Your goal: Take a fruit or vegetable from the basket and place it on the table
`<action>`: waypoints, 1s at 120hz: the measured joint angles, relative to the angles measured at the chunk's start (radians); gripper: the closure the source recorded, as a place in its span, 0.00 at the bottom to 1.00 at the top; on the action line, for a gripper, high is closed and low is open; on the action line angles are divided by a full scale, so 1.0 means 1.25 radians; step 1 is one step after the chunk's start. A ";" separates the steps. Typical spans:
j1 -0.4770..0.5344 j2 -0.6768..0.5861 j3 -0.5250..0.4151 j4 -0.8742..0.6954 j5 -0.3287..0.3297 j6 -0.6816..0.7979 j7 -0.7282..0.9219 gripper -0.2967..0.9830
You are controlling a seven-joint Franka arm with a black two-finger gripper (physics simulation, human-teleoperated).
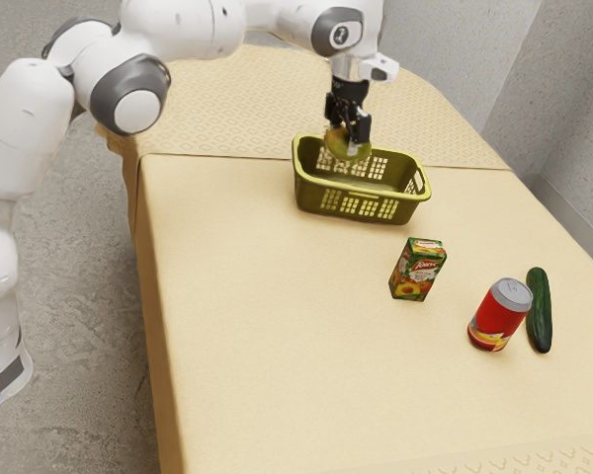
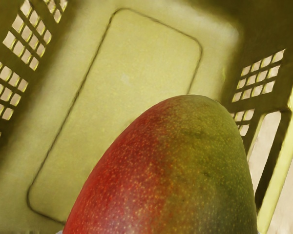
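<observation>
"Black two-finger gripper, pointing down: its fingers press from two sides on a large red-and-green mango. I judge it firmly enough held to lift."

"And where is the mango, relative to the basket?"

"Above the floor of the olive-green plastic basket, near rim height, within the latticed walls. Step in hand, as I read it: the lift."

"Principal hazards?"

"(a) Slip: the skin looks smooth and the flanks curve, so if my grip is off the widest part, the fruit could turn or drop. (b) Collision: should I travel sideways before rising, its underside could catch the rim and drag the basket."

"And farther out?"

"Cream-coloured table, bearing a small green printed juice carton near the basket; beyond it, a red can with a silver top just beside a long dark-green cucumber. (c) Rolling: released too high, or with sideways motion, the rounded mango could run into the upright carton and topple it."
</observation>
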 joint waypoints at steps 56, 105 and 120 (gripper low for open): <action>-0.214 -0.099 0.000 -0.002 0.001 -0.091 0.005 0.55; -0.207 -0.079 0.002 -0.004 -0.014 -0.091 0.008 0.28; -0.186 -0.081 0.011 -0.005 -0.020 -0.089 0.009 0.25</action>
